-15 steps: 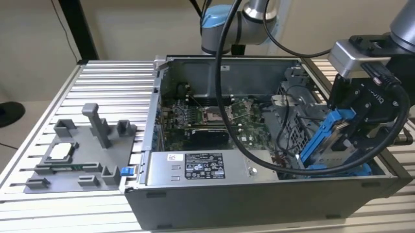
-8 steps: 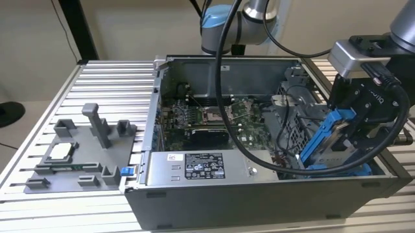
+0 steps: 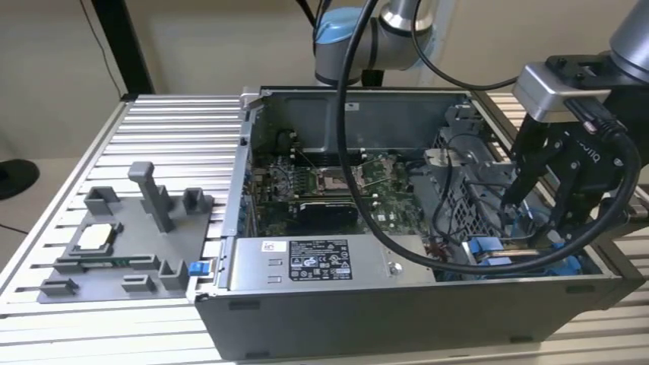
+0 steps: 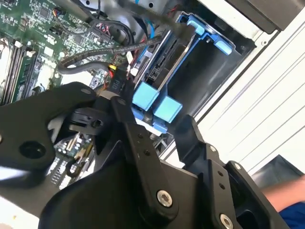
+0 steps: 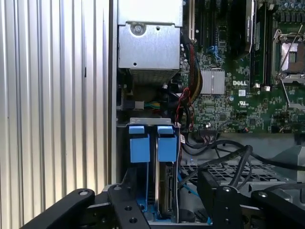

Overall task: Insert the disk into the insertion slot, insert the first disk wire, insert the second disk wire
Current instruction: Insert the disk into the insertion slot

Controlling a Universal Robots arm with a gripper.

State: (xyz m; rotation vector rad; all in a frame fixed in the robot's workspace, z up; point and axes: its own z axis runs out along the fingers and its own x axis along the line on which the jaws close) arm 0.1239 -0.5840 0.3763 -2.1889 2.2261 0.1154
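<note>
The gripper [image 3: 537,217] is hanging low over the corner of the open computer case [image 3: 406,319] on the exterior view's right. Its fingers [image 5: 125,202] are standing spread, one on each side of the disk [image 5: 165,195]. I'm seeing a gap on at least one side, so nothing is being pinched. The disk is sitting on edge in its blue carrier inside the insertion slot [image 4: 202,90], its two blue tabs [image 5: 139,149] pointing toward the power-supply box [image 3: 315,262]. Black cables [image 5: 224,152] are looping just beside it, near the motherboard [image 3: 324,182].
</note>
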